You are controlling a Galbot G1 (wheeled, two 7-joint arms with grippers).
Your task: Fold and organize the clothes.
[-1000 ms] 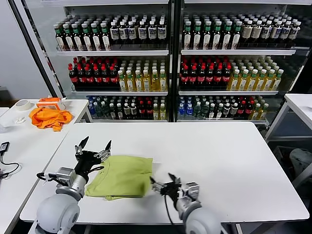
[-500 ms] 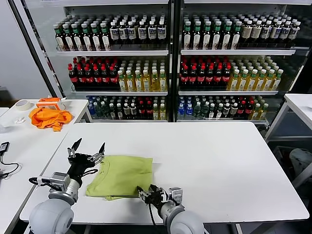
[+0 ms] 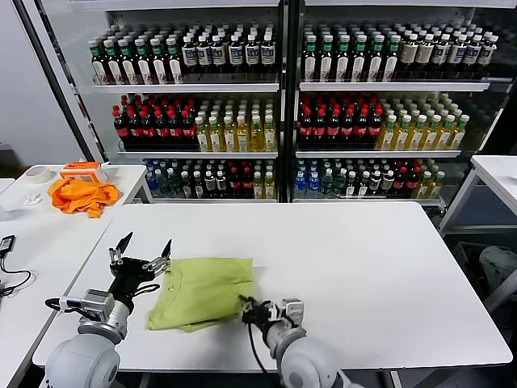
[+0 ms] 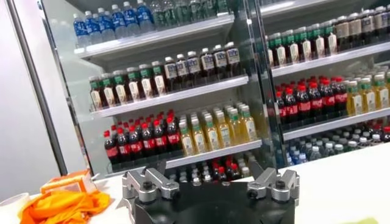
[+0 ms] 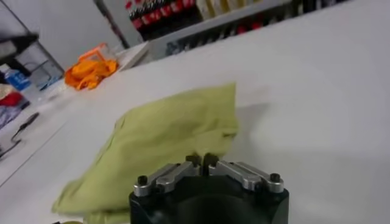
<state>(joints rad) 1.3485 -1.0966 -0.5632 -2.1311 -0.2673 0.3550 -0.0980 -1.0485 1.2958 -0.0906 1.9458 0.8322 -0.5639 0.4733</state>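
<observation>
Head view: a folded light yellow-green T-shirt (image 3: 203, 291) lies on the white worktop (image 3: 363, 267), toward its near left part. The left claw (image 3: 144, 255) hangs just beside the shirt's left edge, fingers spread wide and pointing forward, released and gripping nothing. The right claw (image 3: 252, 308) sits low at the shirt's near right corner; in the right wrist view its fingertips (image 5: 203, 161) are clenched together at the edge of the cloth (image 5: 164, 140), though whether fabric is pinched between them cannot be told. Behind the worktop stand glass-doored coolers (image 3: 283, 97) filled with rows of bottles. An orange garment (image 3: 79, 195) lies on a side table (image 3: 32, 234) at far left.
</observation>
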